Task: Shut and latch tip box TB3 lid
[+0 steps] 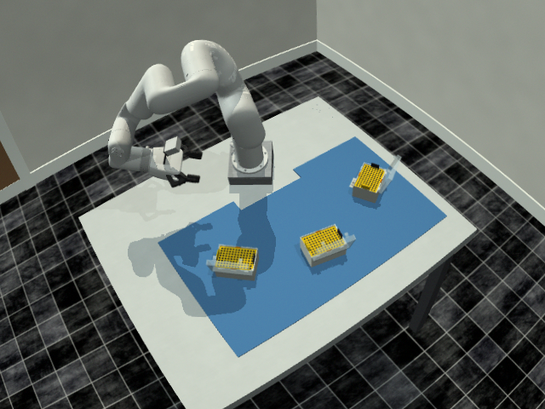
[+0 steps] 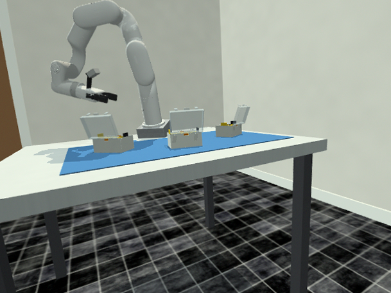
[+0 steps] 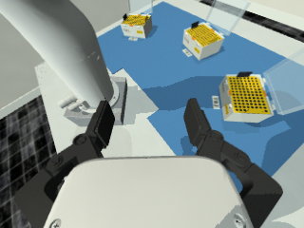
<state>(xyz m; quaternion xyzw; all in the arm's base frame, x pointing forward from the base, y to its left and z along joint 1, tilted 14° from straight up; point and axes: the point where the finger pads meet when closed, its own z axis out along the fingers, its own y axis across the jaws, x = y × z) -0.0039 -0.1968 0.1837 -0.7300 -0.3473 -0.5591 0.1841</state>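
Note:
Three tip boxes with yellow inserts stand on the blue mat (image 1: 303,246), all with clear lids open. One box (image 1: 235,260) is nearest my gripper and also shows in the exterior view (image 2: 112,142) and the wrist view (image 3: 244,97). A middle box (image 1: 323,244) (image 2: 184,138) (image 3: 203,40) and a far box (image 1: 370,180) (image 2: 229,128) (image 3: 137,27) follow. The ID stickers are too small to read. My gripper (image 1: 191,166) (image 2: 104,96) (image 3: 148,108) is open and empty, held high above the white table beside the mat, apart from all boxes.
The arm's base (image 1: 249,167) stands on the table at a notch in the mat's edge. Small label strips lie on the mat in front of the boxes (image 3: 216,101). The table edges lie close beyond the mat.

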